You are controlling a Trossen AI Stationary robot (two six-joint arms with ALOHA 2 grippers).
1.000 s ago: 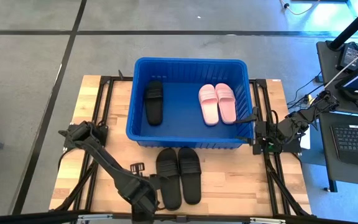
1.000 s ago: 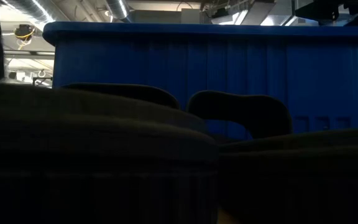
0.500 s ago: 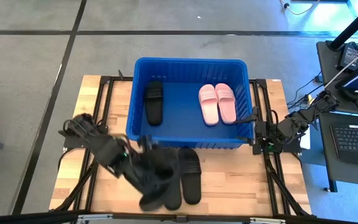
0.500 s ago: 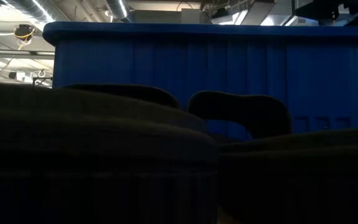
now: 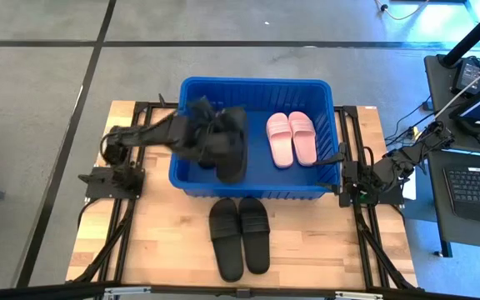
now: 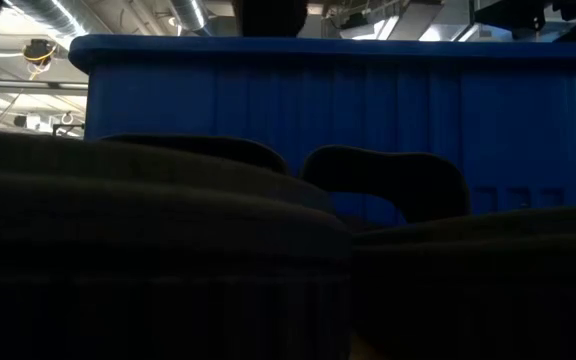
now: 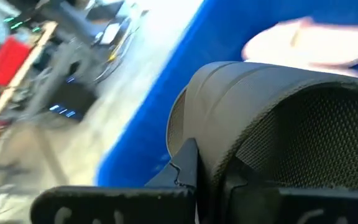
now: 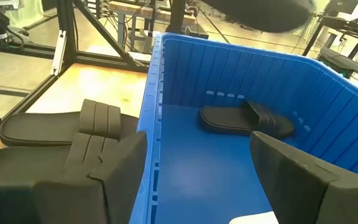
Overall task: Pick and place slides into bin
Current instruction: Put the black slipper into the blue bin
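Observation:
My left gripper (image 5: 202, 136) is shut on a black slide (image 5: 230, 148), which hangs over the left half of the blue bin (image 5: 186, 185). In the bin lie two pink slides (image 5: 290, 138) and another black slide (image 8: 246, 121), soles down; the held slide hides that black one from above. Two more black slides (image 5: 240, 236) lie side by side on the table in front of the bin. My right gripper (image 8: 204, 199) stands open at the bin's right near corner, with nothing between its fingers. My left gripper holds the black slide at the side next to its wide strap (image 7: 229, 93); a finger (image 7: 182, 167) shows against the strap's edge. It comes from the table's left, slanting down. The slide is lifted clear, above the bin's rim.
Black frame rails (image 5: 136, 179) run along the table's left and right sides beside the bin. Bare wood (image 5: 323, 242) shows right of the two slides on the table. A desk with a keyboard (image 5: 477, 187) stands beyond the right edge.
My left gripper has swung from the table's near edge up and toward the far edge, turning as it went, and carries the black slide with it. The slide has come off the table and now hangs over the bin's left half.

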